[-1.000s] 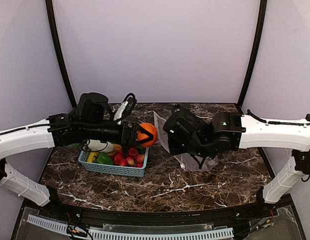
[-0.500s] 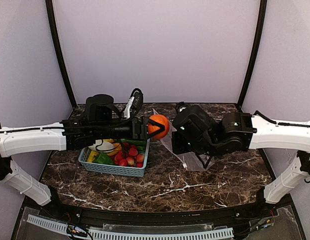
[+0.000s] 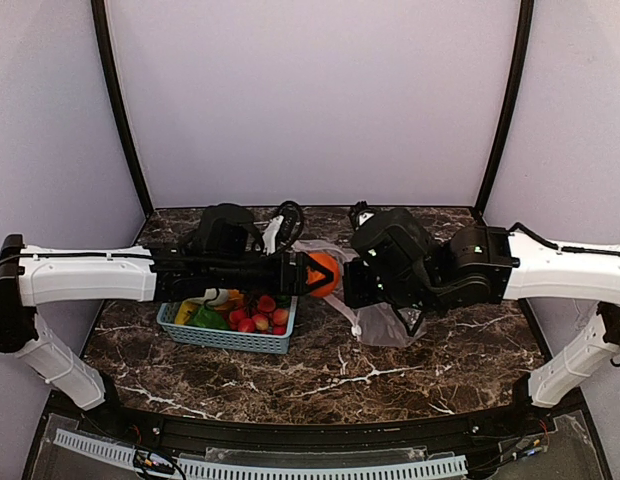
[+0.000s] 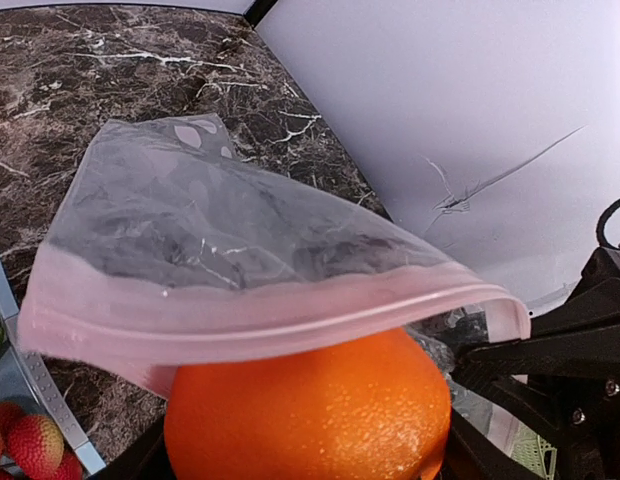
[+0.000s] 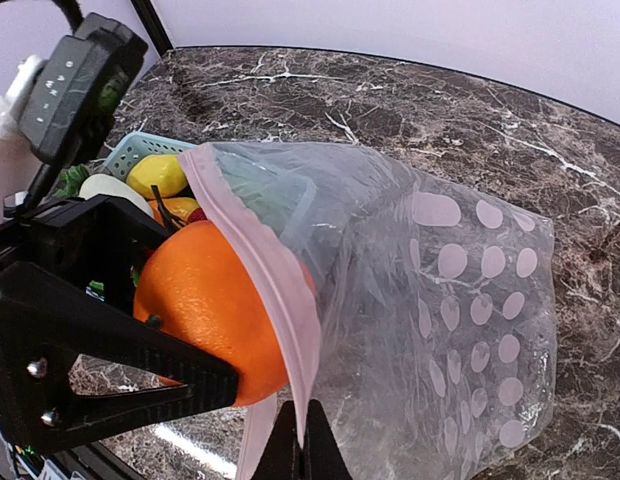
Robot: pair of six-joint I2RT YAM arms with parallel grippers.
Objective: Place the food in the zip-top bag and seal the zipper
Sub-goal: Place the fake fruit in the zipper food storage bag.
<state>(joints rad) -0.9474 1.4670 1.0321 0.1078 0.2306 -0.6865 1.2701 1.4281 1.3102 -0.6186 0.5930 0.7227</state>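
Observation:
My left gripper [image 3: 315,275] is shut on an orange [image 3: 321,274], which sits at the mouth of the zip-top bag [image 3: 382,322]. In the left wrist view the orange [image 4: 308,408] lies just under the bag's pale zipper strip [image 4: 280,318]. My right gripper [image 5: 302,452] is shut on the mouth edge of the dotted bag [image 5: 460,300] and holds it raised and open. In the right wrist view the orange [image 5: 212,310] is partly past the zipper strip [image 5: 280,310]. The other food [image 3: 252,313] lies in the basket.
The light blue lattice basket [image 3: 225,338] stands at the left of the marble table [image 3: 340,375], below the left arm. Lilac walls and two black corner posts [image 3: 118,110] close in the back and sides.
My left gripper has carried the orange to the right, from above the basket to the bag's mouth. My right gripper has kept its hold on the bag and shifted a little.

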